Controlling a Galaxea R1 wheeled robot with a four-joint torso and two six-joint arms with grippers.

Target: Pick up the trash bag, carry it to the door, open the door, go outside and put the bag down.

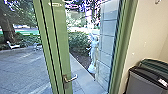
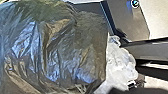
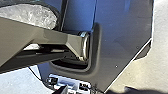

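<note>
The door point(image 1: 58, 37), with a green frame and a lever handle point(image 1: 70, 78), stands in front of the robot in the head view. In the left wrist view the trash bag point(image 2: 57, 50) is large, dark and shiny with deep creases. Whitish, crumpled plastic point(image 2: 120, 65) shows against the dark bag; whether it is part of the same bag, I cannot tell. In the right wrist view, similar clear, crinkled plastic point(image 3: 32, 16) shows behind a jointed bar of the robot. How my grippers stand relative to the bag is not clear.
Outside lie grey paving point(image 1: 22, 67), a tree point(image 1: 8, 30) and green bushes point(image 1: 78, 41). A pale upright figure point(image 1: 93, 50) shows through or on the glass. A grey bin point(image 1: 143, 82) with a dark lid stands by the beige wall point(image 1: 147, 32) at right.
</note>
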